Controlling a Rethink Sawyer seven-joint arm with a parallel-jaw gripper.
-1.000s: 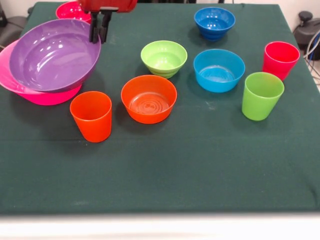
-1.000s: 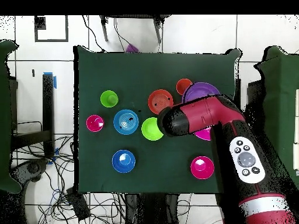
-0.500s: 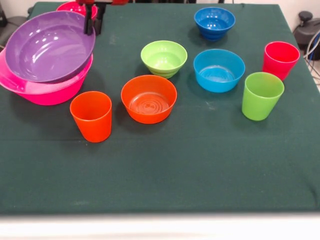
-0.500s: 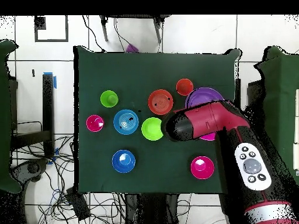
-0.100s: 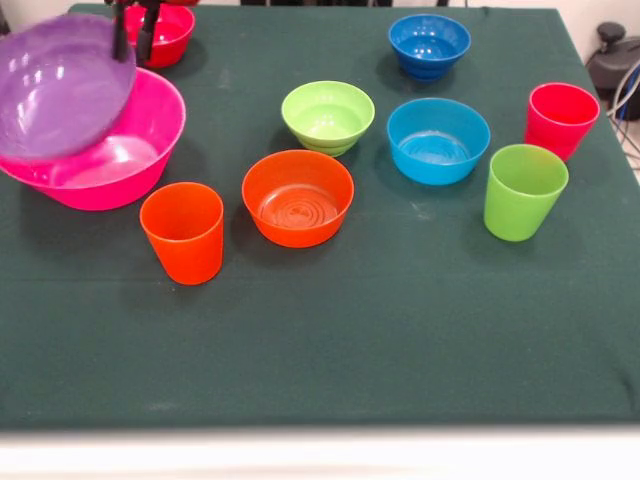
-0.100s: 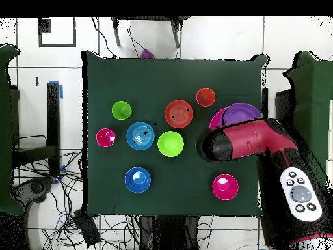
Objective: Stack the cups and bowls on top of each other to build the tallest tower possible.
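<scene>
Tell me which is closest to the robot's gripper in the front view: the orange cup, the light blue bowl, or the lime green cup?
From the gripper:
1. Orange cup, below it on the left.
2. Light blue bowl, right of centre.
3. Lime green cup, far right.

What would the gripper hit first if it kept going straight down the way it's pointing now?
Probably the big pink bowl. The gripper points down, clamped on the rim of the tilted purple bowl it holds above the pink one. Depth is unclear, though; it could meet the table just beyond.
</scene>
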